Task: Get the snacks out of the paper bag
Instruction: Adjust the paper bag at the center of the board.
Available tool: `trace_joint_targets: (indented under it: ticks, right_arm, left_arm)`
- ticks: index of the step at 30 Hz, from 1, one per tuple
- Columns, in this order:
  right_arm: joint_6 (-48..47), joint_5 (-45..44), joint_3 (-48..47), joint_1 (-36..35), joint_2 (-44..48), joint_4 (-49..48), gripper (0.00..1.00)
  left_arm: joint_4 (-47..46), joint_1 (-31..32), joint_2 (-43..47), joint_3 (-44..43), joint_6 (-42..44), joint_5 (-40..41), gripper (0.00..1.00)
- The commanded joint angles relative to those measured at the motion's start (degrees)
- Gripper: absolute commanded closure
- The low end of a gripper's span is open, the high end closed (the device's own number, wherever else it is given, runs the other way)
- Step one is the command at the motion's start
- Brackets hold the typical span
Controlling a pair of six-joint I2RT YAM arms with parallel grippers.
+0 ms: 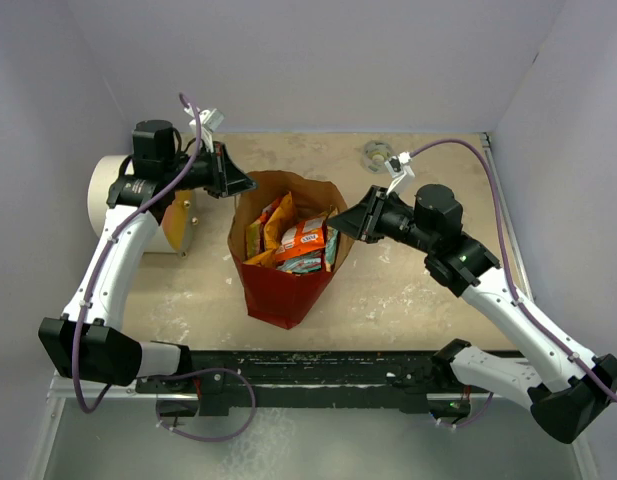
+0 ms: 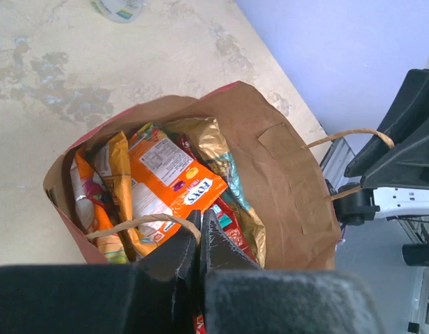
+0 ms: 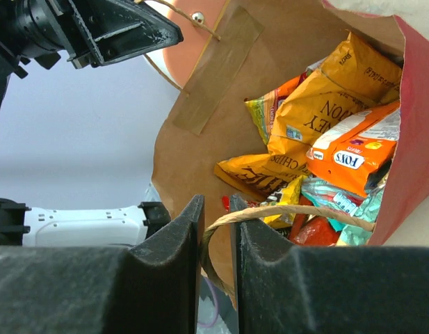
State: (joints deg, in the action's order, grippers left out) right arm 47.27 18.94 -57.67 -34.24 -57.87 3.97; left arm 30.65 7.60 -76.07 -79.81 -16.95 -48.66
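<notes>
L arm point(image 1: 113, 255): base at 7 o'clock, long link runs up twd 1, wrist bent over.
L gripper point(image 1: 243, 184): points twd 4 o'clock; jaws pinched tight on paper bag point(image 1: 283, 295) handle.
R arm point(image 1: 518, 310): base at 5 o'clock, link runs twd 10.
R gripper point(image 1: 340, 226): points twd 9 o'clock; jaws closing, slim gap, handle cord in it.

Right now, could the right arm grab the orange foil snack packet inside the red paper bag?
Probably not yet: the right gripper is closing on the twisted handle of the red paper bag, so it is busy. The orange foil snack packet lies uncovered on top.
</notes>
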Motion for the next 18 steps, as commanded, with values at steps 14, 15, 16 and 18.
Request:
trace_joint_targets:
  ticks: [14, 15, 16, 18]
  right_arm:
    - [-5.27, 7.43, -9.65, -4.32, -13.41, -9.35, 1.00]
    - [-4.71, 7.08, -9.91, -4.72, -14.02, -10.43, 1.00]
    - [-3.94, 7.08, -9.72, -4.90, -14.37, -11.96, 1.00]
    - [-2.82, 7.03, -9.05, -4.91, -14.91, -14.23, 1.00]
  left_arm:
    - [-1.71, -5.68, -2.15, -20.64, 0.92, 13.33, 1.00]
    - [-1.99, -6.27, -2.29, -21.14, 1.13, 13.04, 1.00]
    - [-2.31, -6.64, -2.13, -21.39, 1.69, 12.38, 1.00]
    - [-3.22, -6.72, -1.44, -21.34, 2.50, 11.36, 1.00]
